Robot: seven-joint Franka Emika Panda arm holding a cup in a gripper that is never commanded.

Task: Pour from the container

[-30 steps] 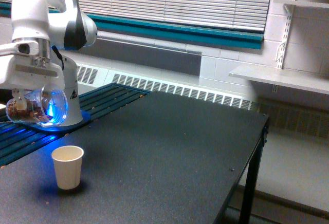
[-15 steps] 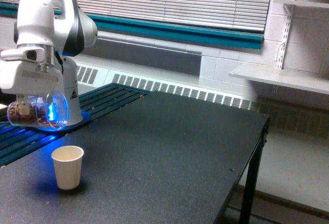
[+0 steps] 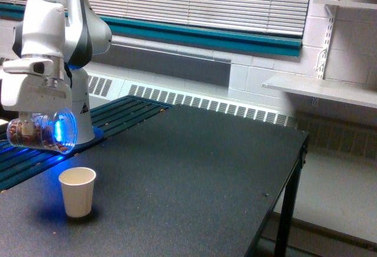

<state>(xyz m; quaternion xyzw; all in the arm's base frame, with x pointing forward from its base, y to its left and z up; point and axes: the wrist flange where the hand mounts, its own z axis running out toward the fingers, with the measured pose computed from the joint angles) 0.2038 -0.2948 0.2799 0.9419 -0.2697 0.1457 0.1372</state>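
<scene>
The container [image 3: 42, 131] is a clear rounded plastic jar lying on its side in the air, with small brown pieces resting along its lower side and a blue glow at its mouth. My gripper [image 3: 36, 114] is shut on it from above, its fingers mostly hidden behind the white hand. The jar's mouth faces the exterior view's right and hangs above and slightly left of an off-white paper cup [image 3: 77, 191]. The cup stands upright on the dark table [image 3: 188, 168]. I see nothing falling from the jar.
The arm's white base [image 3: 82, 121] stands on a blue slatted surface [image 3: 118, 115] at the exterior view's left. The table's right edge and a leg [image 3: 288, 210] drop to the floor. A wall shelf [image 3: 324, 89] and a radiator [image 3: 206, 104] lie behind.
The jar has tipped further toward horizontal over the last second. The hand has shifted a short way at about the same height. The cup has not moved.
</scene>
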